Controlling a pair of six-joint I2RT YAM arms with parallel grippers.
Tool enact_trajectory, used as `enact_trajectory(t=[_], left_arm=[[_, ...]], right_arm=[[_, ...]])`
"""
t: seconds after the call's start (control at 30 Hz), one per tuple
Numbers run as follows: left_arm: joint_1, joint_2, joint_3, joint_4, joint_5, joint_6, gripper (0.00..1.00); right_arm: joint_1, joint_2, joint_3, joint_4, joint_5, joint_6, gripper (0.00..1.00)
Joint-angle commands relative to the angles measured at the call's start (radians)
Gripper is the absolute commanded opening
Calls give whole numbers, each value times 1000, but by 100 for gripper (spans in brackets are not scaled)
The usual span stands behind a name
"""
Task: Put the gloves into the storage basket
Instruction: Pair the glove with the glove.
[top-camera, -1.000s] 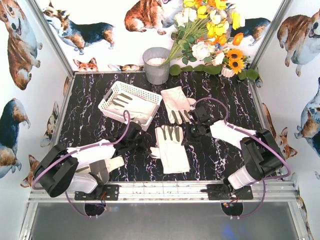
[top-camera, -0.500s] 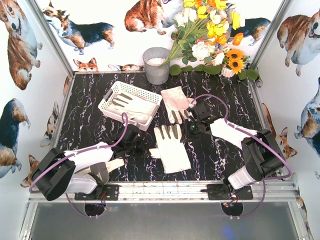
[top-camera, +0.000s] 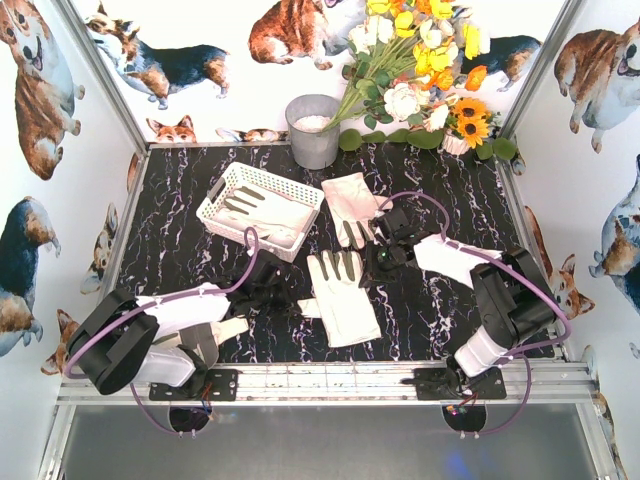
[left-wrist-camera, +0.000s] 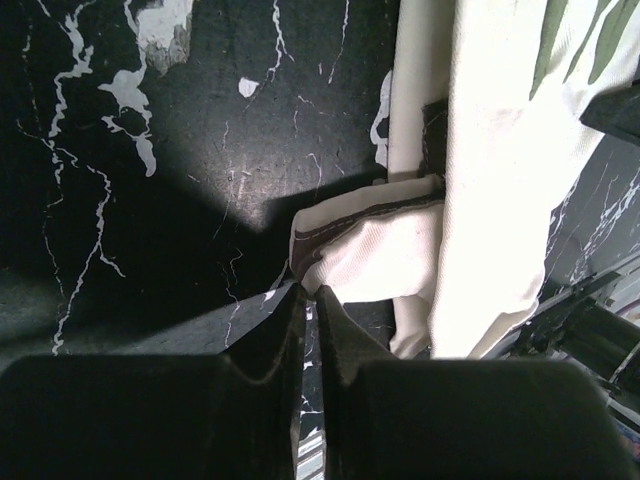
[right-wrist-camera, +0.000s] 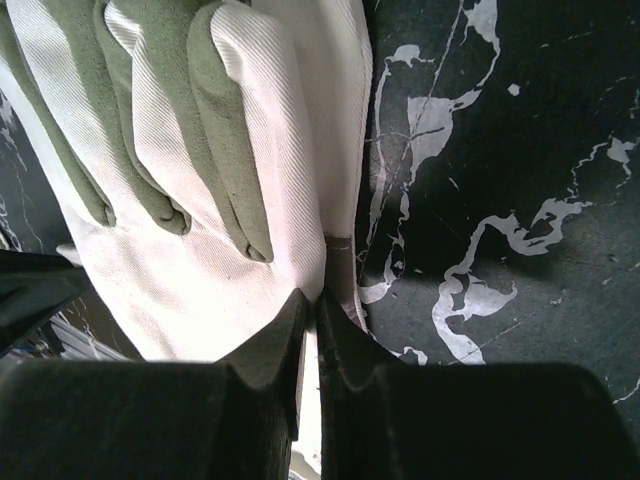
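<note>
Since a second ago the right gripper (right-wrist-camera: 310, 298) has crept a little further from the arm bases, along the side of the near glove (top-camera: 340, 297). Its fingers are pressed almost together on that glove's edge, and white cloth shows in the slit between them. The left gripper (left-wrist-camera: 308, 292) has its fingers drawn just as close. Their tips meet the dark hem of the glove's folded thumb (left-wrist-camera: 372, 248) and seem to nip it, though the wrist view is too dim there to be sure.

This near glove lies palm-up on the table (top-camera: 190, 250), near the storage basket (top-camera: 222, 200), on the side toward the arm bases and the right arm. A second glove (top-camera: 352, 203) lies just beside the basket's right end. A third glove (top-camera: 268, 215) lies inside the basket. Just beyond the basket's far right corner stands a grey bucket (top-camera: 312, 135).
</note>
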Motion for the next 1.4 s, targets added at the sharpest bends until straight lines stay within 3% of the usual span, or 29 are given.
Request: enact_trajectory(t=[0.0, 0.17, 0.27, 0.37, 0.53, 0.73, 1.0, 1.37], left_arm=[[-4, 9, -7, -18, 6, 3, 4], [-4, -34, -4, -50, -11, 17, 22], [-3, -76, -12, -69, -23, 18, 29], [-3, -121, -45, -13, 0, 6, 34], [0, -142, -112, 138, 60, -47, 41], [11, -106, -154, 258, 96, -104, 46], [23, -93, -178, 290, 82, -140, 53], [33, -40, -223, 367, 83, -220, 54]], right_arm=[[0, -14, 44, 45, 14, -11, 8], [1, -84, 71, -29, 79, -31, 36], [12, -139, 94, -78, 103, -39, 45], [39, -182, 112, -109, 92, -24, 47], [114, -175, 106, -37, -33, 73, 43], [235, -53, 89, 106, -118, 182, 28], [276, 71, 105, 114, -96, 176, 19], [276, 198, 108, 90, -70, 185, 8]])
